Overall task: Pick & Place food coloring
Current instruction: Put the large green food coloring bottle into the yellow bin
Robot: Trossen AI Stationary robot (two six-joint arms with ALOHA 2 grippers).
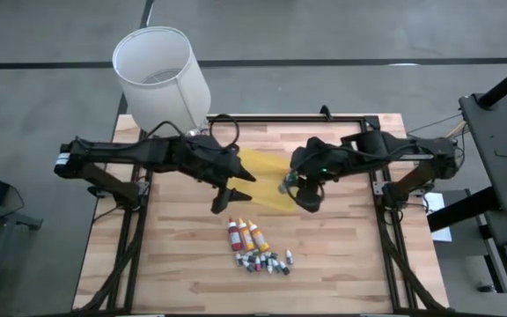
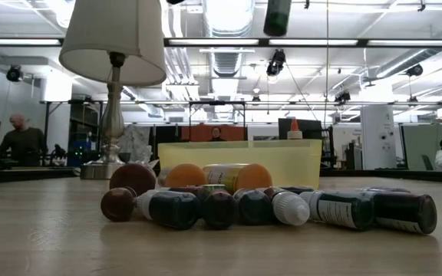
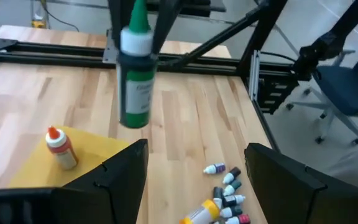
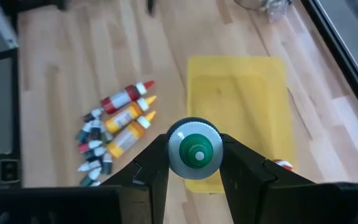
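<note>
Green squeeze bottle (image 4: 194,151) sits clamped in your right gripper (image 4: 194,163) above the yellow tray (image 4: 241,99); your left gripper (image 3: 194,171) gapes empty beside that tray.

- In the low view we see the green bottle (image 2: 277,15) cut off at twelve o'clock.
- The tray (image 2: 240,165) hides behind the vials (image 2: 282,207).
- We cannot read the blurred bottle label from the left wrist.
</note>
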